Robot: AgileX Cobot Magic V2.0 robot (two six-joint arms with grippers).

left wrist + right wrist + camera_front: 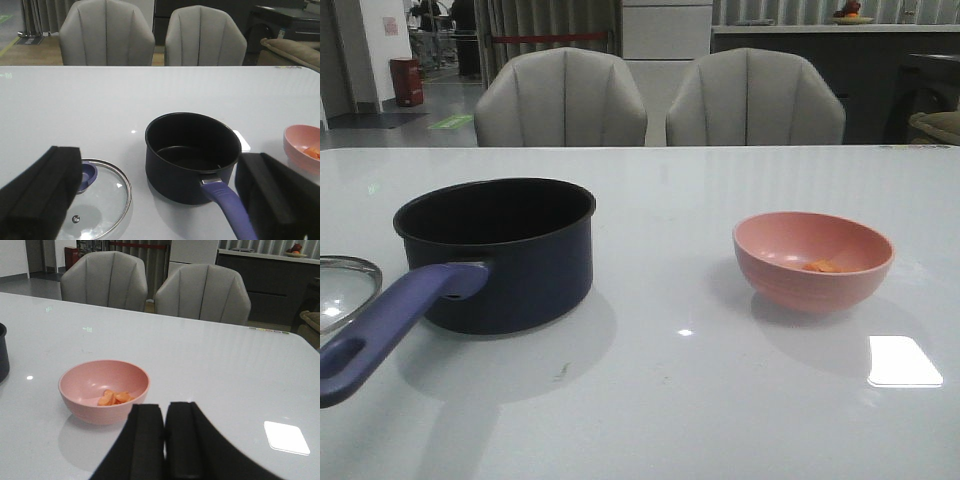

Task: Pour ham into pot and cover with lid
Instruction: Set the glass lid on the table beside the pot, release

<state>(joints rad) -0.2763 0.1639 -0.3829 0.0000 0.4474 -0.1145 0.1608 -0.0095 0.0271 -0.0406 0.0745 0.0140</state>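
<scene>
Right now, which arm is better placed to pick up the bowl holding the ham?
Right, probably: its shut gripper faces the round pink bowl; the dark navy saucepan fronts the left.

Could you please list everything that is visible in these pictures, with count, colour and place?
pot: 1, dark navy with purple-blue handle, table left side, upright, empty
lid: 1, clear glass with blue knob, flat on table beside the pot
bowl: 1, pink, table right side
ham: a few pieces, orange, inside the bowl
table: 1, white, glossy
chairs: 2, grey, behind the table
left hand: black fingers, open, by the pot's handle
right hand: black fingers, shut, near the bowl
</scene>
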